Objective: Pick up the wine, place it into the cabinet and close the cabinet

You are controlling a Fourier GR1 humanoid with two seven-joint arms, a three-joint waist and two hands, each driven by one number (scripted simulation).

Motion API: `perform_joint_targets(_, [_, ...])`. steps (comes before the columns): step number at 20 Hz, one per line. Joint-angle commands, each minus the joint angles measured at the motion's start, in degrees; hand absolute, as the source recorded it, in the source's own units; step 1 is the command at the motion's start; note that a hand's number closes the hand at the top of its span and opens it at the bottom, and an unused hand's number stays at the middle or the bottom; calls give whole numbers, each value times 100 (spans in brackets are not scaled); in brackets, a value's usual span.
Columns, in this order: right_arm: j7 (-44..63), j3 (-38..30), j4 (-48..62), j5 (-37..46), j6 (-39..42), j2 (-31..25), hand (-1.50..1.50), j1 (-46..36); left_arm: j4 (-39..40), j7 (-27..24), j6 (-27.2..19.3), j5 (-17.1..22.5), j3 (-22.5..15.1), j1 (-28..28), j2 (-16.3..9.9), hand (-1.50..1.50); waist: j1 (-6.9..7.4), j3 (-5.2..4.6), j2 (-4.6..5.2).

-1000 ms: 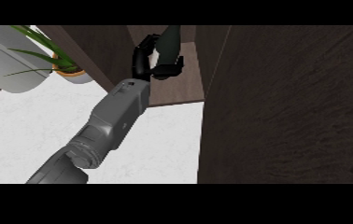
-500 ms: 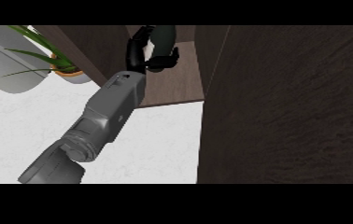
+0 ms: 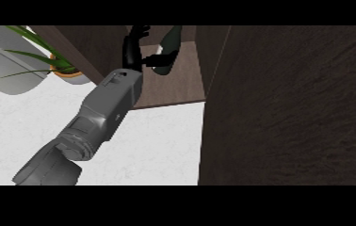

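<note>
I have the wine (image 3: 167,51) standing on the cabinet (image 3: 173,86) shelf, my left robot hand (image 3: 133,48) beside it, fingers straight and spread, thumb touching the bottle, likely releasing it so the door can shut

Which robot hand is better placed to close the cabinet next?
Probably left: the left robot hand is open inside the brown wooden cabinet, beside the dark green wine bottle; the right unseen.

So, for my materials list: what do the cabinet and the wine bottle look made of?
Cabinet: dark brown wood or wood veneer, matte, with faint grain streaks. Wine bottle: probably dark green glass, smooth, though it shows little shine here, so that is uncertain.
</note>
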State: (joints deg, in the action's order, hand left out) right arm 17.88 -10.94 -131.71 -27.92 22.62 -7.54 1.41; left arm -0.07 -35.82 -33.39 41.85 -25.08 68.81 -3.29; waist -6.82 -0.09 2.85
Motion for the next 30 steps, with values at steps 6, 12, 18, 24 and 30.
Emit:
perform_joint_targets(6, [109, 47, -99, -7, -108, 19, -150, -35, 6, 245, -70, -118, -62, -211, -171, -150, -8, -9, 16])
perform_joint_targets(12, [69, 45, -149, -47, 18, -8, -150, 97, 4, -118, -218, -120, -32, -418, -92, -150, 20, -9, -10])
perform_joint_targets(18, [15, 109, -193, 76, -37, 116, -150, 157, -117, -176, 42, -82, 58, -175, 47, -150, 69, -5, -56])
perform_joint_targets(24, [-12, 172, -19, 238, -12, 108, -150, 38, -169, -388, 84, -48, 157, -157, 242, -150, 162, -4, -62])
perform_joint_targets(30, [136, 186, -168, 15, -77, 86, -150, 37, -401, -541, 219, 30, 302, -100, 324, -150, 146, -3, -92])
